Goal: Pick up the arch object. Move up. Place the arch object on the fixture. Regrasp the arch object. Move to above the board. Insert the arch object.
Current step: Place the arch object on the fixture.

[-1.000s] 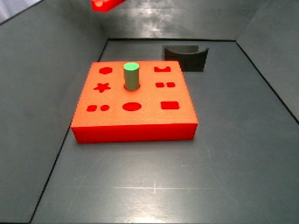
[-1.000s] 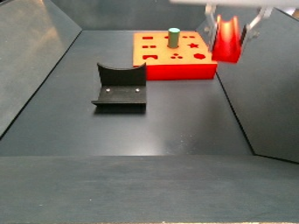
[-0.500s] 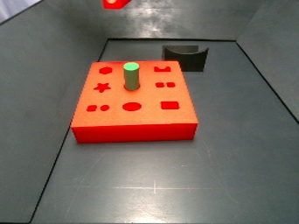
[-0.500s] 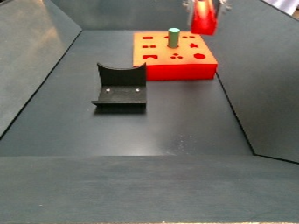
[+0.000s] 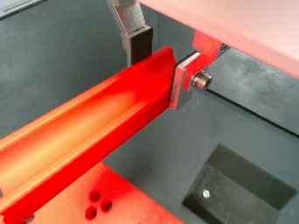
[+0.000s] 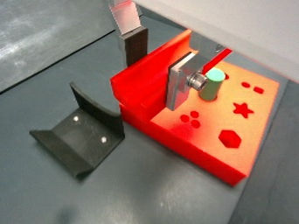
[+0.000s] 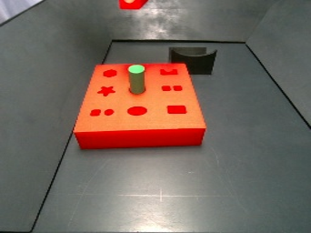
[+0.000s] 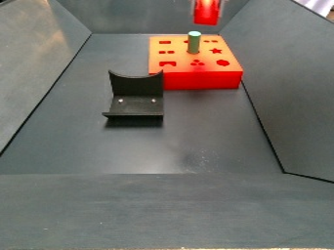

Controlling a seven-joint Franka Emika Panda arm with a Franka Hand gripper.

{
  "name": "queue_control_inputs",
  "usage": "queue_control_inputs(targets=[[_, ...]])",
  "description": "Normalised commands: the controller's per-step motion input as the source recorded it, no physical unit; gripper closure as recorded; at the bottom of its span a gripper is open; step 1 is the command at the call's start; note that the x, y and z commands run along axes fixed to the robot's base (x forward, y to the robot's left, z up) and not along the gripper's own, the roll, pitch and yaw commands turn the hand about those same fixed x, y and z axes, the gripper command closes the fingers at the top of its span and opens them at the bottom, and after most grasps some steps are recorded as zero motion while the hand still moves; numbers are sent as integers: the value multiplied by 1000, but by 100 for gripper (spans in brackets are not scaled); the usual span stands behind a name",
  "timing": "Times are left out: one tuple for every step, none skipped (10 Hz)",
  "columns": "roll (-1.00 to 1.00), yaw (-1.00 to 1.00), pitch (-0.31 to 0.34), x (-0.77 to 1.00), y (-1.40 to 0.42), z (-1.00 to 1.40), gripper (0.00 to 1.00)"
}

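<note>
My gripper (image 5: 160, 63) is shut on the arch object (image 5: 93, 127), a long bright red bar that is held level between a dark pad and a silver plate in both wrist views. Another wrist view shows the gripper (image 6: 158, 70) and arch object (image 6: 142, 87) high above the near edge of the orange-red board (image 6: 228, 131). In both side views only part of the bar shows at the frame's top, over the board (image 7: 137, 114) (image 8: 196, 63). The black fixture (image 6: 79, 137) (image 7: 195, 60) (image 8: 135, 96) stands bare beside the board.
A green peg (image 7: 137, 78) (image 8: 193, 41) (image 6: 214, 85) stands upright in a hole of the board. Shaped holes dot the board's top. Dark sloping walls close in the floor on both sides.
The arch object, still held, has moved sideways from beside the board to over it and risen, so less of it shows at the top of both side views.
</note>
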Motion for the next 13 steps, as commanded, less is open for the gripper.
queue_control_inputs(targets=[[-74,20,155,1000,-230,59,100],[-77,18,152,1000,-198,48,100],[-80,18,151,1000,-154,43,100],[-83,16,152,1000,-135,38,100],[-85,17,153,1000,-96,29,100],[-1000,338,98,1000,644,-254,100],[-1000,334,103,1000,695,-268,100],[-1000,269,110,1000,637,-223,100],[-1000,223,145,1000,513,-163,100],[-1000,201,177,1000,439,-136,100],[-1000,150,227,1000,299,-95,100],[-1000,106,255,1000,239,-85,100],[-814,20,235,1000,183,-63,100]])
